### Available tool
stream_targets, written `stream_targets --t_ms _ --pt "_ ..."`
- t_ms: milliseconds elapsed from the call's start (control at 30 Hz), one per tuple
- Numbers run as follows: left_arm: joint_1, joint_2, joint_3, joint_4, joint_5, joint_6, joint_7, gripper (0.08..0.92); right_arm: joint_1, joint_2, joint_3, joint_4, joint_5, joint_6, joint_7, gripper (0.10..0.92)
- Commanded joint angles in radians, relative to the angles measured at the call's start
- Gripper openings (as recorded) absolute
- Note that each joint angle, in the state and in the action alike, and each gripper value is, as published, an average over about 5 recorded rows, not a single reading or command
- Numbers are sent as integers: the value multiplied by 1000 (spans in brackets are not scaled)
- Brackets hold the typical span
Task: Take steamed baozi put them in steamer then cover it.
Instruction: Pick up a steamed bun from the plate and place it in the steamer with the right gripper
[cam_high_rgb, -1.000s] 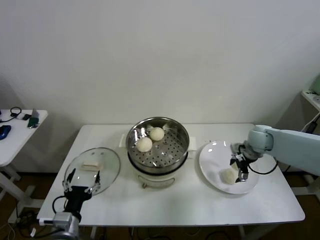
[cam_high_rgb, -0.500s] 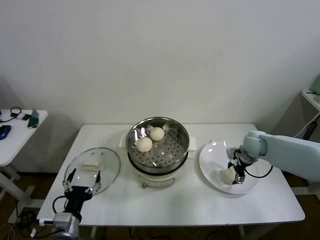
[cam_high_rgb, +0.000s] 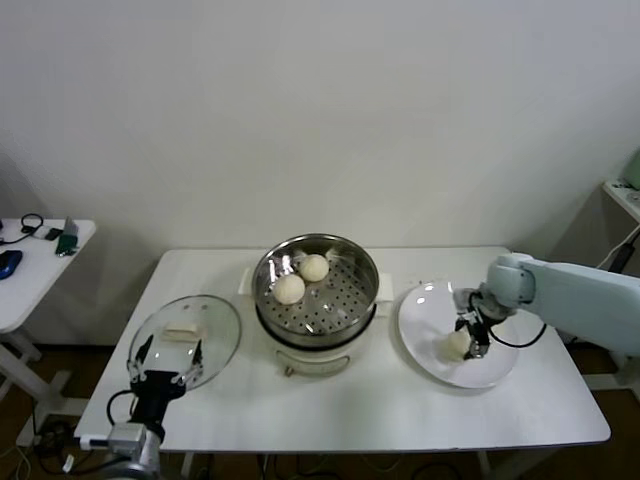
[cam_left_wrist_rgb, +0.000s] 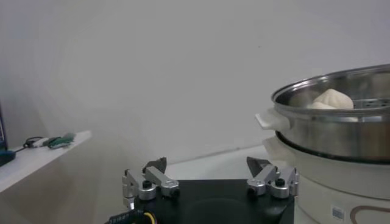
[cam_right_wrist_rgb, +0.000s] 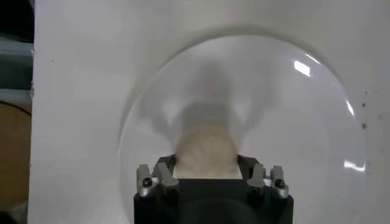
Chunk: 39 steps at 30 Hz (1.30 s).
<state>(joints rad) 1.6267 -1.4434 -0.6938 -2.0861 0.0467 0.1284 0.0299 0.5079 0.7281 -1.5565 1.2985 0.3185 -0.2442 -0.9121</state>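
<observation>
Since a second ago, right gripper (cam_high_rgb: 468, 339) stayed over the white plate (cam_high_rgb: 425, 310) and narrowed from wide apart to clamped on one steamed baozi (cam_right_wrist_rgb: 206, 150). Two more baozi (cam_high_rgb: 301, 278) lying in the one steamer (cam_high_rgb: 315, 292), at about 11 o'clock on its tray. Left gripper (cam_high_rgb: 165, 361) parked fingers apart at the table's front edge, at 6 o'clock of the single glass lid (cam_high_rgb: 186, 338).

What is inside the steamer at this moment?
Two baozi lie side by side on the perforated floor of the steamer. Below that floor nothing can be seen.
</observation>
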Motion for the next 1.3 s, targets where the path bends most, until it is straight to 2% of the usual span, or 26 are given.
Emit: stream_targets --t_ms 33,367,567,700,1033,1300 --pt "-4 -4 2 -4 7 4 2 823 308 37 -120 49 15 117 -71 687" --pt "-8 -12 7 -20 27 14 5 823 635 198 -77 147 12 444 -149 687" --pt "-3 -17 2 -25 27 12 4 823 631 297 16 344 -41 477 -116 687" --pt "7 -15 -8 -30 22 8 2 823 560 375 35 410 -109 483 -81 687" --pt "27 -12 -32 -41 5 0 -2 823 306 501 27 312 -347 493 -32 687" --pt "26 -8 -41 -34 1 -1 -2 823 174 526 21 214 -405 482 -11 687"
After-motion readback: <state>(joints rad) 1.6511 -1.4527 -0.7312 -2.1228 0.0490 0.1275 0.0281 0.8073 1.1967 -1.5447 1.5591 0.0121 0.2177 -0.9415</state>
